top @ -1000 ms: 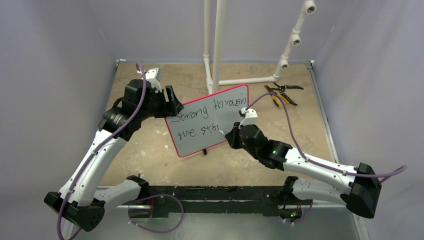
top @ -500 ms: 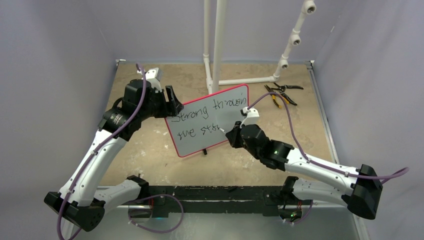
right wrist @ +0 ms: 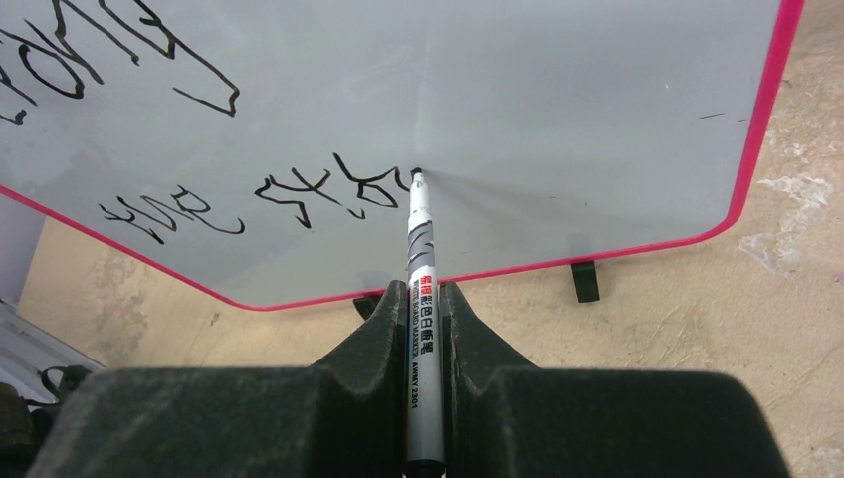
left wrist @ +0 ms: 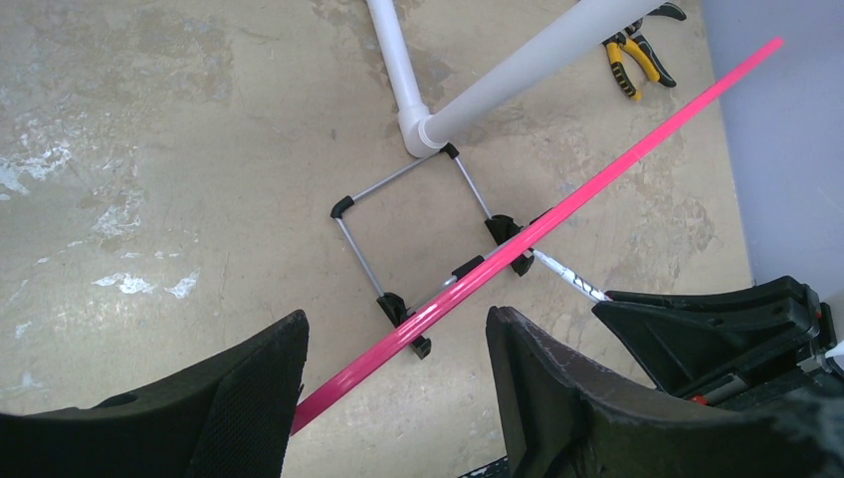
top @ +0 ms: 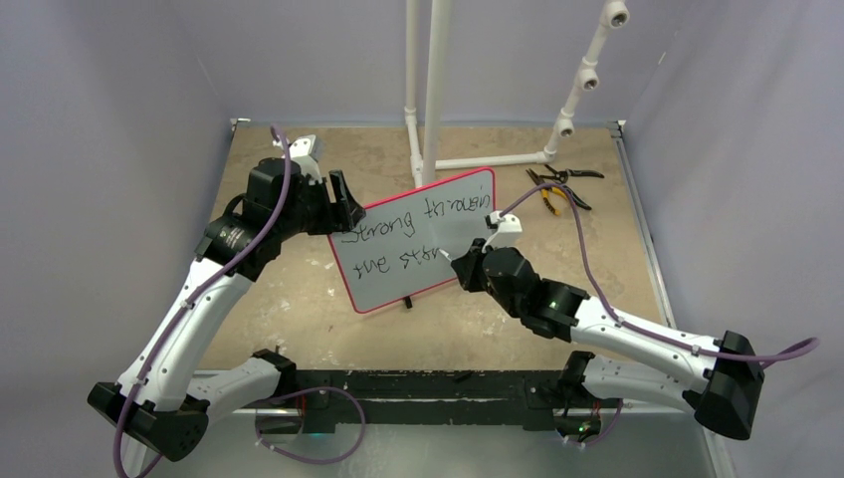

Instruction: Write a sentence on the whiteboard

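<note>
R gripper point(right wrist: 423, 302) pinching marker point(right wrist: 419, 231), tip on whiteboard point(right wrist: 582, 110)

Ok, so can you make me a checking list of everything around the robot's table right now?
Surface: mottled beige table with pale scuffed patches.
Job's things: whiteboard standing tilted on a wire stand; sentence in black, top line "Strong through", second line begun.
Clutter: two pairs of pliers at the far right; white pipe frame behind the board.
Grippers: left gripper open, the board's red edge running between its fingers; right gripper shut on a marker, tip on the board.
Cables: purple cables along both arms.
Surroundings: plain pale walls.
</note>
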Controlling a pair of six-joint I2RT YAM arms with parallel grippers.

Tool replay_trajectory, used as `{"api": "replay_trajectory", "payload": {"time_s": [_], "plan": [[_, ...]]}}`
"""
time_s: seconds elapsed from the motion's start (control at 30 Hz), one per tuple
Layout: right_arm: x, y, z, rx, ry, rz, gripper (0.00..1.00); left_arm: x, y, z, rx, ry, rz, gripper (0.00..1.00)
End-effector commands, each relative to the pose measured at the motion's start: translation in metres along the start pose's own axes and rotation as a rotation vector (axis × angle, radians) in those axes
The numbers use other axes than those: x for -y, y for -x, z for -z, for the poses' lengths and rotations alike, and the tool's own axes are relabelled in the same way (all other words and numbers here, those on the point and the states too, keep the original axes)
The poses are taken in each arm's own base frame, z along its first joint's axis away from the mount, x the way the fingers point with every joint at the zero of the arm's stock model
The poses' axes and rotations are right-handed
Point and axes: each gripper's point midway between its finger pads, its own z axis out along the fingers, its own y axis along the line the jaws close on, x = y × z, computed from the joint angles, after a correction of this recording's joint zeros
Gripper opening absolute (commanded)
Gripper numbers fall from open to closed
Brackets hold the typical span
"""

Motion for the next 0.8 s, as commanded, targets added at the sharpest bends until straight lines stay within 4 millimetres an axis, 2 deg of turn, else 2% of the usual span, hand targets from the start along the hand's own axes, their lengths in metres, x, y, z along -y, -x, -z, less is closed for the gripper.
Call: {"api": "replay_trajectory", "payload": {"time_s": [0.0, 0.33, 0.77], "plan": [[-0.003, 0.0304, 0.0067, 0.091, -0.018, -0.065, 0.0, 0.0067, 0.0024, 0.0064, 0.015, -0.033, 0.011, 0.65], [-0.004, 0.0354, 0.0153, 0.115, 0.019, -0.066, 0.0, 0.0068, 0.0018, 0.0091, 0.016, -0.035, 0.013, 0.65], [-0.0034, 0.036, 0.0075, 0.113, -0.019, -0.069, 0.0, 0.0074, 0.0021, 0.0125, 0.021, -0.037, 0.019, 0.65]]}}
